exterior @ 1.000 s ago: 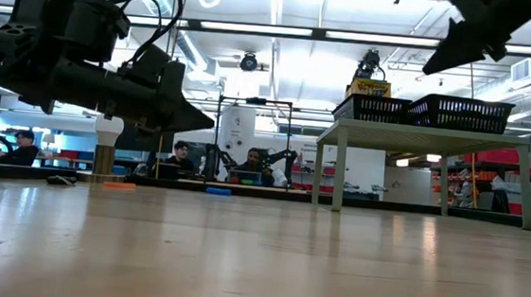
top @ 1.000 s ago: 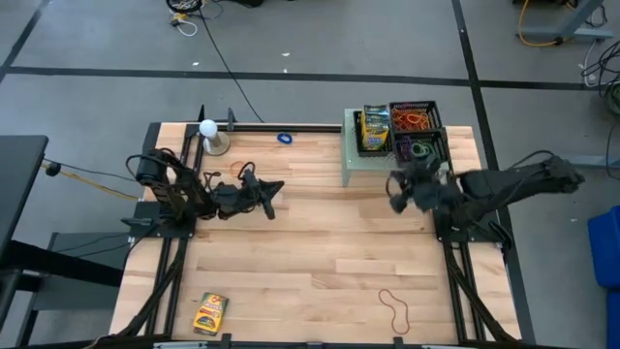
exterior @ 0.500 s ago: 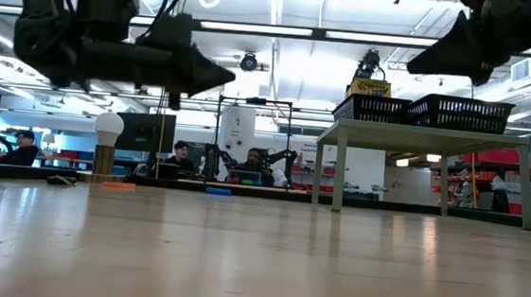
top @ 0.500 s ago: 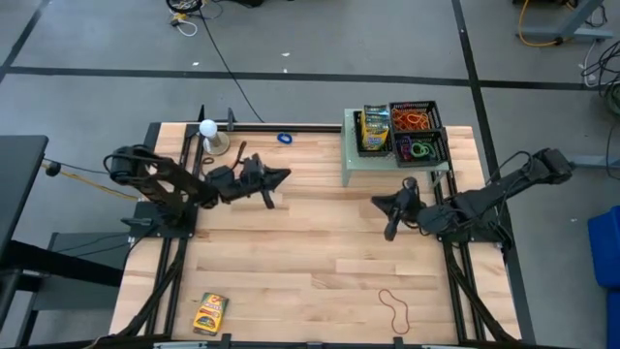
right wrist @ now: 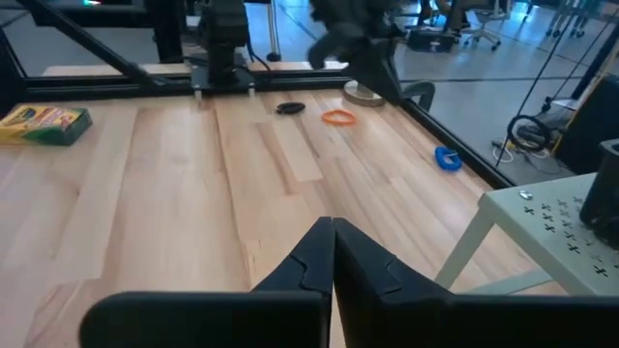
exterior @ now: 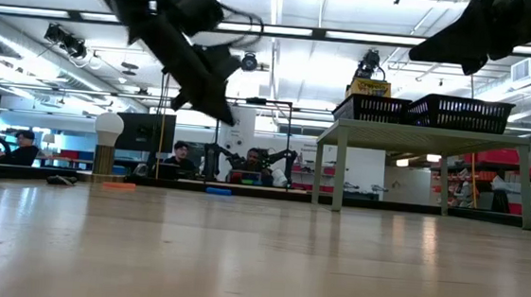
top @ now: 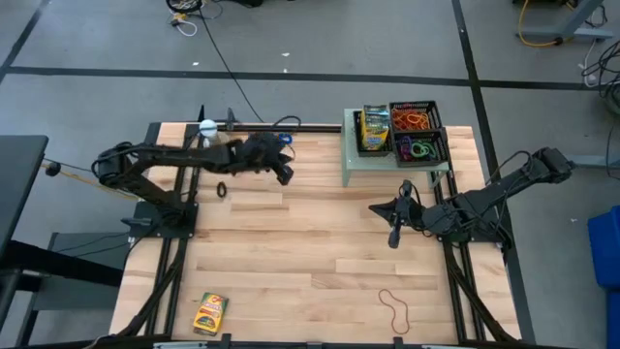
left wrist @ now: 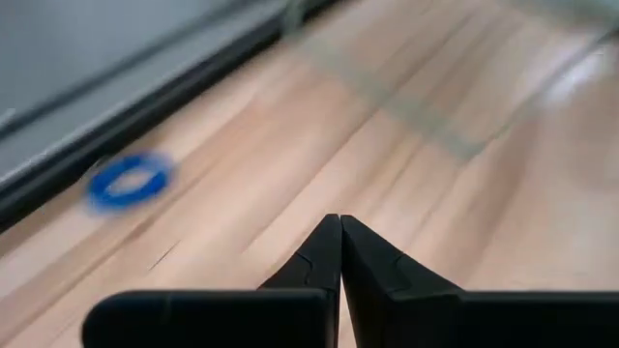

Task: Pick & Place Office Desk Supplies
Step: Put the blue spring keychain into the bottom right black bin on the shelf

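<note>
Left end effector (top: 283, 174), fingers together and empty, hovers near the small blue rubber-band loop (left wrist: 129, 181) at the wooden tabletop's (top: 320, 242) far edge. Reach step; next it must open and descend. Right end effector (top: 393, 236) also closed, idle mid-table.

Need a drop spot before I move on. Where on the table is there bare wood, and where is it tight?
Bare wood runs down the middle, between the crayon box and the tan rubber band. Crowded: the back edge by the left gripper, blue rubber band and white ball; also the baskets.

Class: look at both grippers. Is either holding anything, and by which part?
Nothing is held. The left gripper and right gripper are both shut, empty, above the light wooden table.
</note>
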